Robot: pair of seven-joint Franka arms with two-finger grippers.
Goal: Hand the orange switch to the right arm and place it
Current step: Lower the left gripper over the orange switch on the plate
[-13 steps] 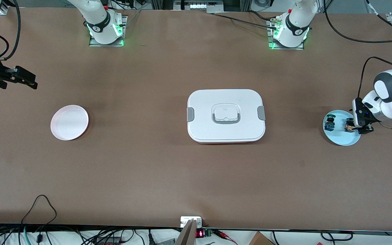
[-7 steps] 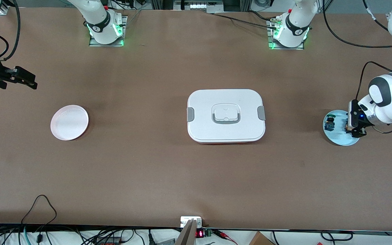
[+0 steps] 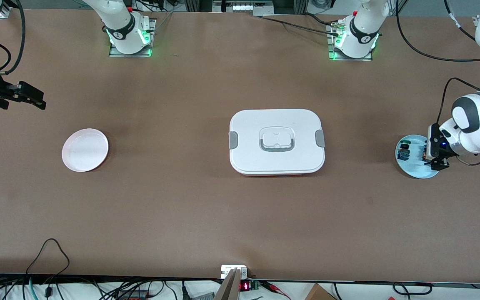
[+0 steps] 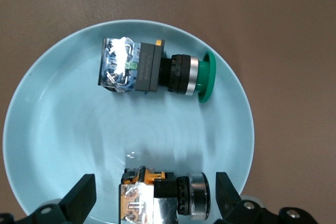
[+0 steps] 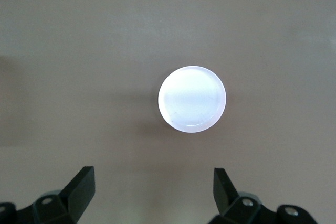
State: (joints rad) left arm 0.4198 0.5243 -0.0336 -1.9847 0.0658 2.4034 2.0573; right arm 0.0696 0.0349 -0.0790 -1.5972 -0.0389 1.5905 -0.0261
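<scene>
- the orange switch (image 4: 164, 201) lies on its side in the blue plate (image 4: 47, 129), near the plate's rim at the left arm's end of the table; in the front view it (image 3: 424, 156) is mostly covered by the gripper.
- the left gripper (image 4: 152, 198) is down over that plate (image 3: 415, 170), with its fingers spread wide, one on either end of the switch.
- one fingertip (image 4: 81, 195) stands off the switch's orange terminal end and the other (image 4: 226, 192) stands off its silver-ringed button end; a gap shows on both, so neither touches and nothing is held.
- the switch's long axis runs from one fingertip to the other, along the line the fingers would close on; the button end points at one finger, the orange back at the other.
- the green switch (image 4: 152, 70) lies in the same plate, also on its side and roughly parallel to the orange one, its green cap pointing the same way; the two are apart, with bare plate between them.
- in the front view the green switch (image 3: 403, 151) lies toward the table's middle from the gripper (image 3: 431, 156).
- the right gripper (image 3: 29, 98) waits in the air over bare table at the right arm's end, fingers (image 5: 81, 187) wide apart and holding nothing.
- the pink plate (image 3: 85, 149) sits near it, seen whole in the right wrist view (image 5: 192, 98).
- the white box (image 3: 276, 141) sits closed at mid-table, between the two plates and well apart from both.
</scene>
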